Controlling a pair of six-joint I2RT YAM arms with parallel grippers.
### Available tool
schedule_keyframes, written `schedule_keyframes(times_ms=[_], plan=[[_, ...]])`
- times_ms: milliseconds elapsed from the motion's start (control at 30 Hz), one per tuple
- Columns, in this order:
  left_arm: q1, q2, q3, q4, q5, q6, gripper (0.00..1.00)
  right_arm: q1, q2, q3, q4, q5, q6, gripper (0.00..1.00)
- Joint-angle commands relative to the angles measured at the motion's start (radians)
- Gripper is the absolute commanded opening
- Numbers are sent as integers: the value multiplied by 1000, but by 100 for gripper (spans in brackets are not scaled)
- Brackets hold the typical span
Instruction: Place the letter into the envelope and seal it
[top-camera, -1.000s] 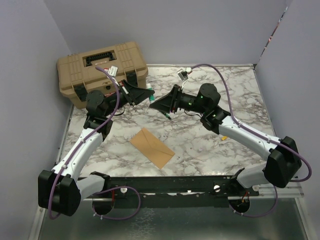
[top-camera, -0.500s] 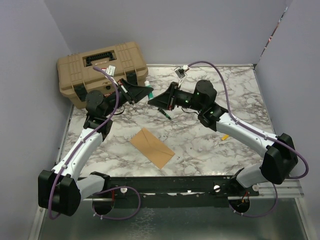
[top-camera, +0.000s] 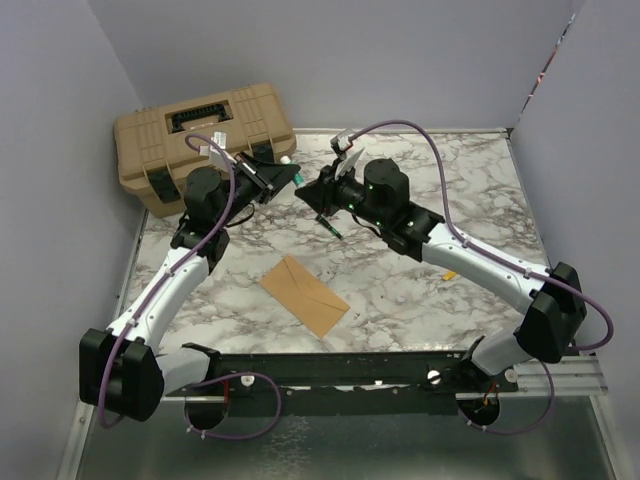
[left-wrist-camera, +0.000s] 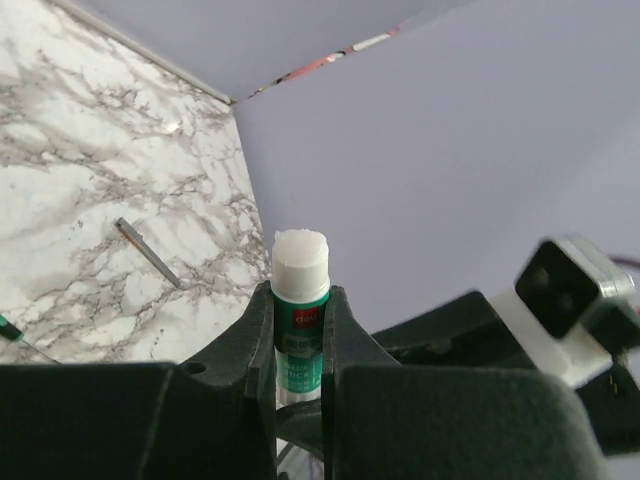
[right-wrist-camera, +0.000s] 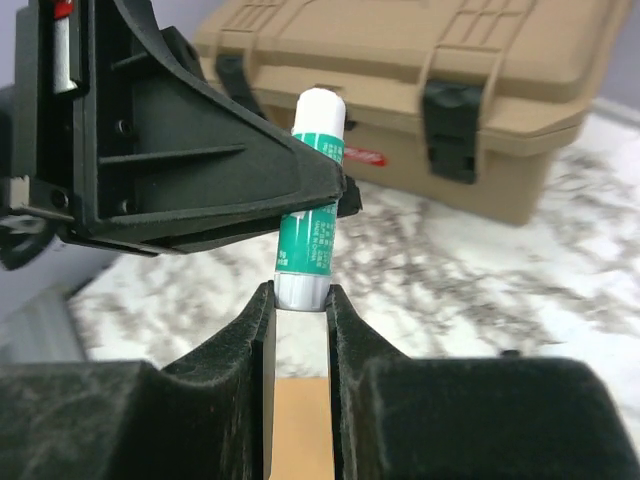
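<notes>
The left pincer (left-wrist-camera: 300, 305) is clenched on the green middle of one glue stick (right-wrist-camera: 313, 225). We see its two fingers pressing the tube from both sides, and one white end stands out free past the fingertips. The right pincer (right-wrist-camera: 300, 300) comes from the opposite side, and in its own wrist view the other white end of the same stick sits between its two fingers, which lie against it on both sides. So we count two pincers grasping one stick, and they meet in the air above the far middle of the tabletop (top-camera: 440, 180).

We count one envelope (top-camera: 305, 295). It lies flat on the tabletop at the near middle, turned diagonally, well apart from both pincers and nearer to the arm bases. We cannot make out the letter as a separate sheet, so we cannot tell where it is.

At the far left there is one tan hard case (top-camera: 205, 140) with its lid down and two dark latches on the front. One thin green-and-black stick (top-camera: 334, 228) lies on the marble just below the right pincer. One small orange piece (top-camera: 449, 273) lies beside the right arm.
</notes>
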Motion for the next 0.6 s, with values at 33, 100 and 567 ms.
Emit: schedule_keyframes(times_ms=[33, 100, 567], plan=[[-5, 8, 152, -304, -116, -152, 0, 17, 42, 37, 3, 418, -345, 1], [-5, 15, 174, -346, -129, -225, 0, 34, 47, 32, 31, 486, -412, 1], [-5, 8, 243, -366, -132, -92, 0, 52, -103, 137, -207, 91, 51, 76]])
